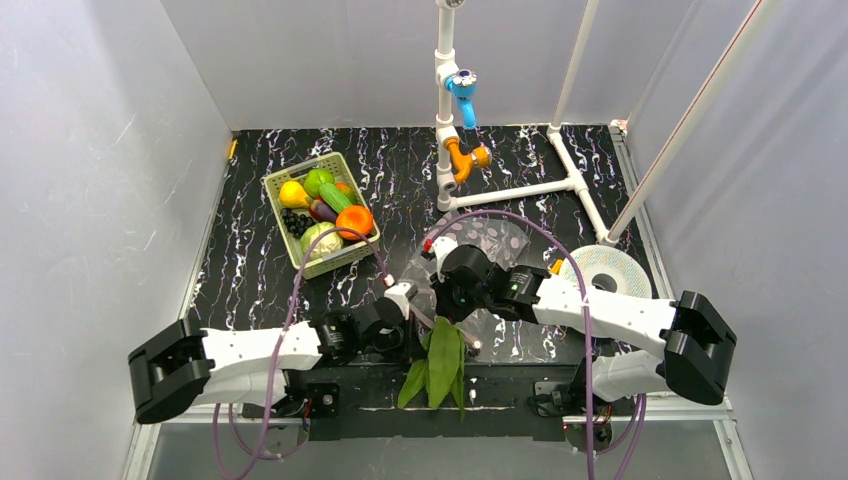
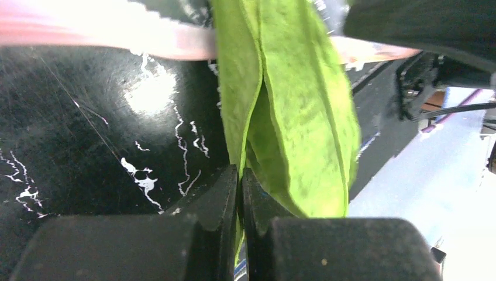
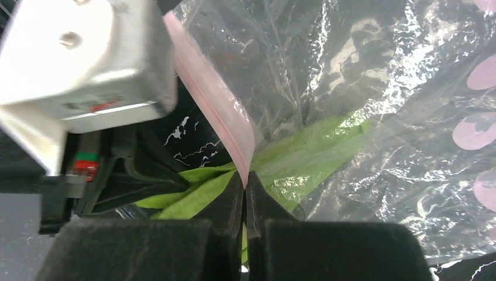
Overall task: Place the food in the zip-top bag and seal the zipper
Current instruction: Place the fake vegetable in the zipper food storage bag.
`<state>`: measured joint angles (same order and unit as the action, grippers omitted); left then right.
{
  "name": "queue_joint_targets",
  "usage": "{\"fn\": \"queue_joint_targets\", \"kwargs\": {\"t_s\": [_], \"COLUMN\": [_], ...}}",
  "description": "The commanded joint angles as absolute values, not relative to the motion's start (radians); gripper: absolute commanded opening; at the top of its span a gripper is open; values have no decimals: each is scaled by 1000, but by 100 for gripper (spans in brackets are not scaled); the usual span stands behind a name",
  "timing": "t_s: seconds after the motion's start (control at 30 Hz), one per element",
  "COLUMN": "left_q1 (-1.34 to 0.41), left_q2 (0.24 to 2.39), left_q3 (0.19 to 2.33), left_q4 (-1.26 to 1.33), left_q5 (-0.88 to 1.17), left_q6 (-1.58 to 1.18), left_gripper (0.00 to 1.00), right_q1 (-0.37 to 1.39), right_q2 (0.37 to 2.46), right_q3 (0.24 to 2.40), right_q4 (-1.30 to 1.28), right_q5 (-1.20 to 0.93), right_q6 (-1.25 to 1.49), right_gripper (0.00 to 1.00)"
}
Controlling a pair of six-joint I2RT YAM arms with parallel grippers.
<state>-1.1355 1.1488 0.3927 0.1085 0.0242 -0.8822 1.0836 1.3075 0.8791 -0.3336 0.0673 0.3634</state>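
Left gripper (image 2: 240, 178) is pinching the leafy green bunch (image 1: 441, 362), jaws closed on a leaf. Right gripper (image 3: 245, 178) is clamping shut on the zipper (image 3: 213, 111), and the leaf tips are poking inside the zip-top bag (image 3: 362, 70). Other food (image 1: 355, 220) is sitting in the basket (image 1: 300, 167).

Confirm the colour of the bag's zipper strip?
Pale pink zipper, clearest in the right wrist view.

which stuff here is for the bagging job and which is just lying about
Job: leafy green bunch, held in the left fingers; zip-top bag; its zipper, pinched by the right fingers.
Lying about: fruit and vegetables in the basket, white pipe frame, blue tap, orange fitting, white roll.
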Motion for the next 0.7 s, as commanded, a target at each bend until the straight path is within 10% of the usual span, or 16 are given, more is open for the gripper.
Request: {"fn": "queue_joint_targets", "kwargs": {"t_s": [0.0,0.67], "left_q1": [-1137,-1048], "left_q2": [1000,936], "left_q3": [396,606], "left_q4": [82,-107], "left_q5": [-47,-168], "left_q6": [-801,-502], "left_gripper": [0,0], "right_q1": [1083,1084], "right_q2": [1264,1227], "right_q3": [882,902], "right_q4": [-305,-253], "right_q5": [50,-91], "right_q6": [367,417], "right_gripper": [1,1]}}
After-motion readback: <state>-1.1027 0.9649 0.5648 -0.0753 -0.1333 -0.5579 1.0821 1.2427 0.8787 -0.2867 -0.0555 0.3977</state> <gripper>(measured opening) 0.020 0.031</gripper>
